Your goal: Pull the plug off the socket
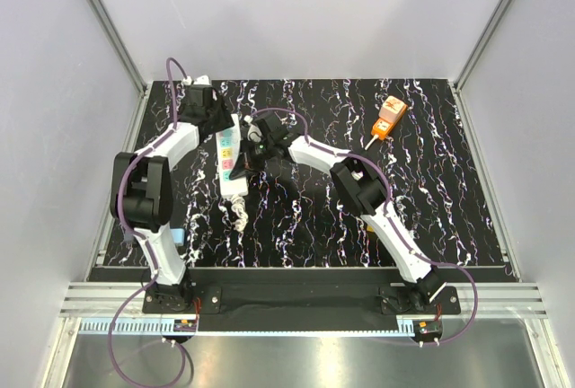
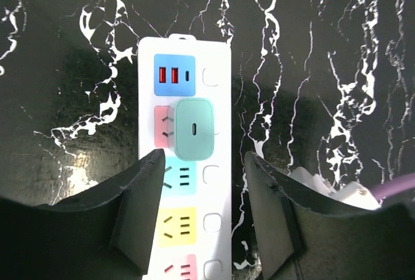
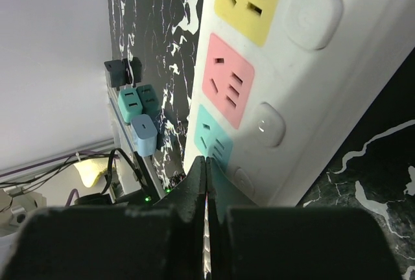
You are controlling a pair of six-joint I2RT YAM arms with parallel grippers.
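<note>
The socket (image 2: 222, 157), a long white strip with 1 row of coloured outlet squares, lies on the left half of the black, white-veined surface (image 1: 431, 199). It runs lengthwise from far to near, roughly parallel to the left edge and closer to the far left corner than to the near edge. A white cord (image 1: 239, 217) is bunched just off its near end. The plug (image 2: 194, 129), a mint-green block with rounded corners and a small slot in its top, is seated in the pink outlet. That is the 2nd block along from the end with the blue USB panel, and after it come a cyan, a yellow and another pink square. The left fingers (image 2: 146, 189) are spread apart, 1 on each side of the strip, over the cyan and yellow squares. They are just short of the plug and hold nothing; whether they touch the sides of the strip cannot be told. The right fingers (image 3: 206, 179) are pressed fully together with nothing between them. Their tips are at the face of the strip beside a teal outlet, with a pink and a yellow square beyond; they look to be resting on it. An orange object (image 1: 389, 117) with a pale tip lies well apart, toward the far right corner. Several small teal and blue adapters (image 3: 139, 118) stand on the surface near its near left corner.
</note>
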